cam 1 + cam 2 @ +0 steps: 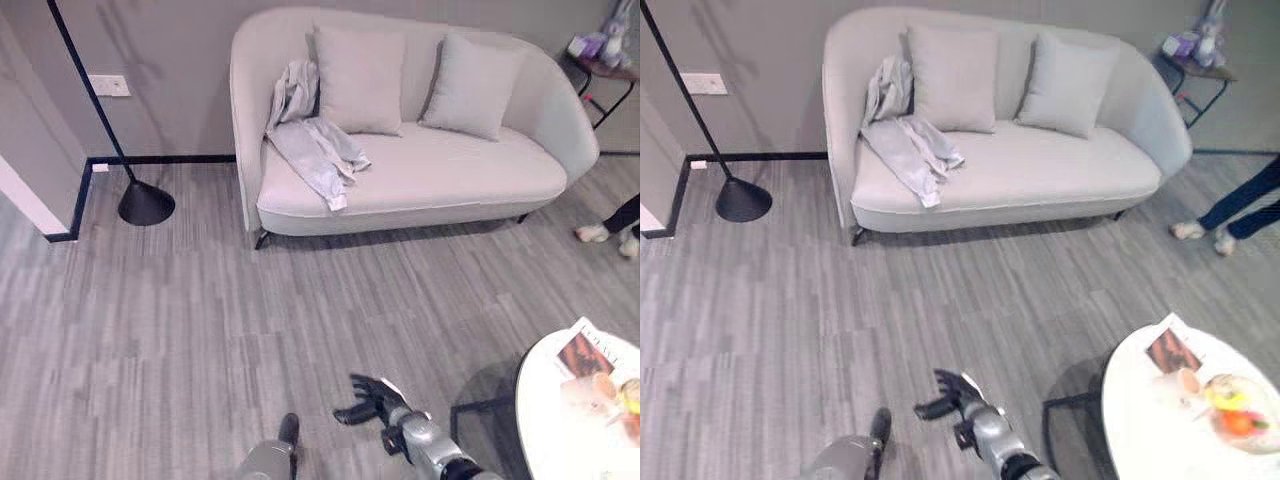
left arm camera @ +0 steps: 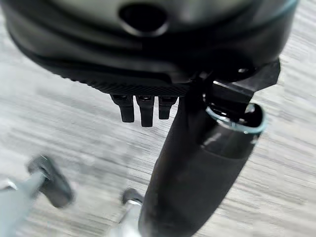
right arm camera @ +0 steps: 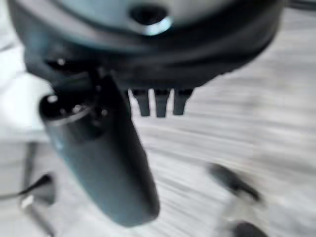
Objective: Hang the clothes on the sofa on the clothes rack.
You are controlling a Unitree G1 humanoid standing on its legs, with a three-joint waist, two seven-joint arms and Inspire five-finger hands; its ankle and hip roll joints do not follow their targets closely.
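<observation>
In the left eye view a pale sofa (image 1: 420, 175) stands against the wall across the upper middle of the frame, and a light grey garment (image 1: 308, 140) hangs over its back and seat at its left end, beside two cushions (image 1: 360, 78). The black round base of a stand (image 1: 146, 203) sits on the floor at upper left, its thin pole rising out of the top. At the bottom centre the right hand (image 1: 372, 398) hovers over the floor with its fingers spread loose, grasping nothing. The robot's foot (image 1: 288, 430) shows only as a dark tip at the bottom edge. A white round table (image 1: 550, 400) at lower right carries a magazine (image 1: 590, 352).

The right eye view adds more of that table: a bowl (image 1: 1238, 410) on it holds orange and yellow fruit. A person's legs and shoes (image 1: 1215, 232) show at the right edge, and a small side table (image 1: 1195, 55) stands at upper right.

In the left wrist view the left hand (image 2: 143, 106) hangs over bare floor, fingers straight and relaxed.

In the right wrist view the right hand (image 3: 160, 101) likewise shows straight fingers, holding nothing.
</observation>
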